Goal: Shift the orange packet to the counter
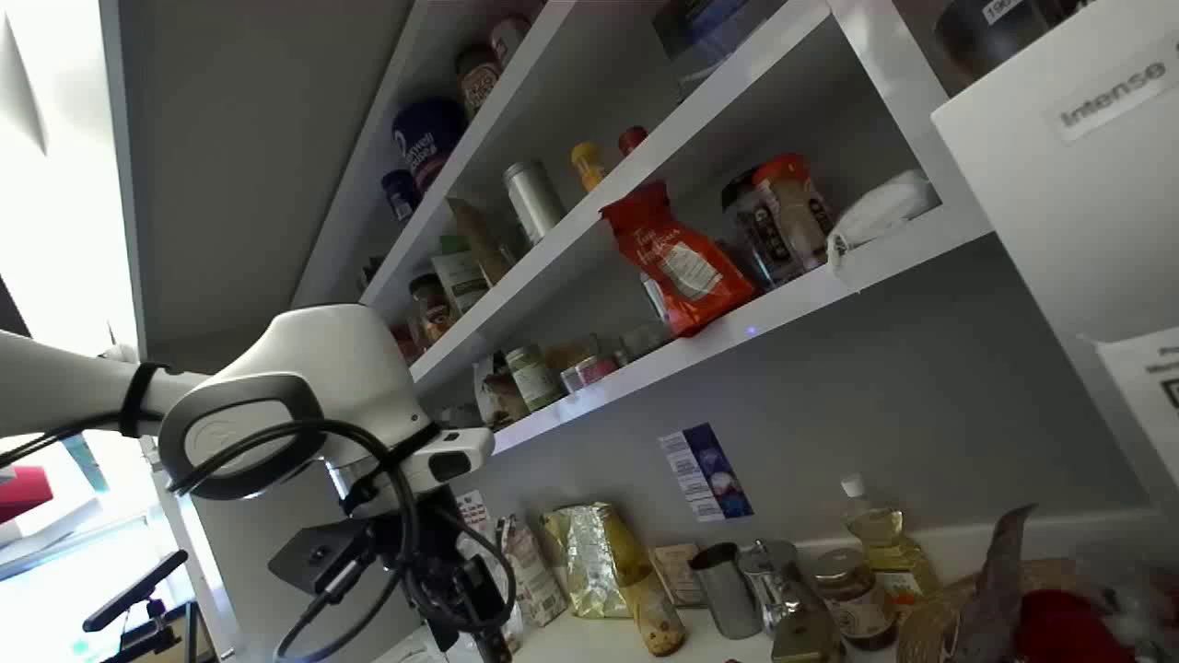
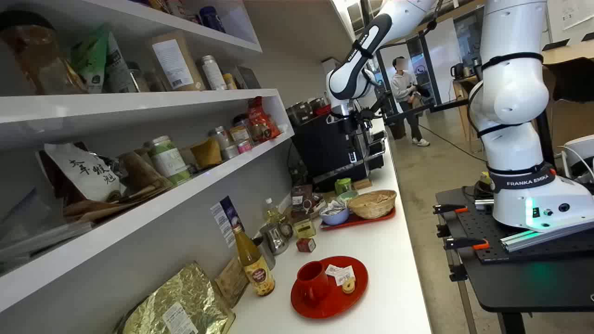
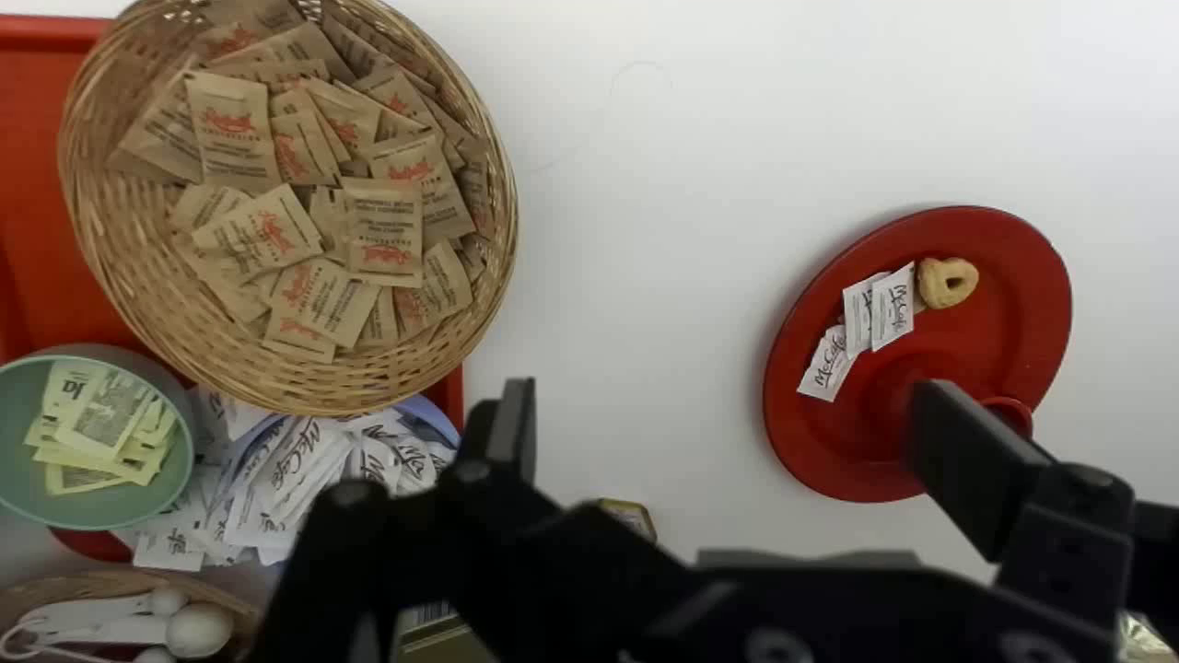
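Note:
The orange packet, a red-orange crinkly bag with white markings, stands tilted on the lower wall shelf near its front edge, seen in both exterior views (image 1: 686,262) (image 2: 262,120). It is out of the wrist view. The counter is the long pale worktop under the shelves (image 2: 380,236), and its white top fills much of the wrist view (image 3: 663,184). My gripper (image 3: 723,414) is open and empty, pointing down over the counter, away from the packet. It also shows in both exterior views (image 1: 484,617) (image 2: 357,150), small or partly covered by cables.
The white lower shelf (image 2: 185,199) overhangs the back of the counter; jars (image 1: 792,216) stand beside the packet. On the counter are a red plate (image 3: 1022,276) with a red mug (image 2: 312,278), a wicker basket (image 3: 497,276), a yellow bottle (image 2: 253,262) and a black machine (image 2: 320,153).

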